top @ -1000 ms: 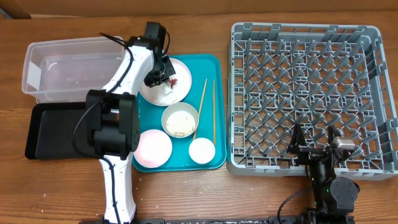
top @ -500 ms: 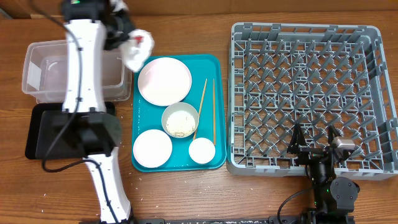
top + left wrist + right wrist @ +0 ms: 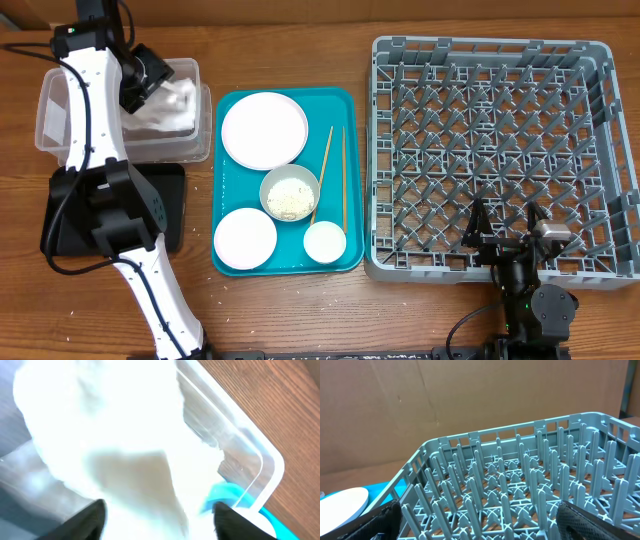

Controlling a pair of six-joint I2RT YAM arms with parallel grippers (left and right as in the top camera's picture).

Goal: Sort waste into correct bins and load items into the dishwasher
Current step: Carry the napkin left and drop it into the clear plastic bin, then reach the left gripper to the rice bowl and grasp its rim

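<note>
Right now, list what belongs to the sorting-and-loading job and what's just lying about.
Job: napkin over clear tub, black tray, large plate, rice bowl, small plate, cup, chopsticks, rack.
Lying about: teal tray.

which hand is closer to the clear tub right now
Left. The left hand is over the clear tub, at the napkin; the right hand is far across, by the grey rack.

Teal serving tray (image 3: 348,180) mid-table on wooden table (image 3: 300,310); brown cardboard wall (image 3: 445,400) behind.
</note>
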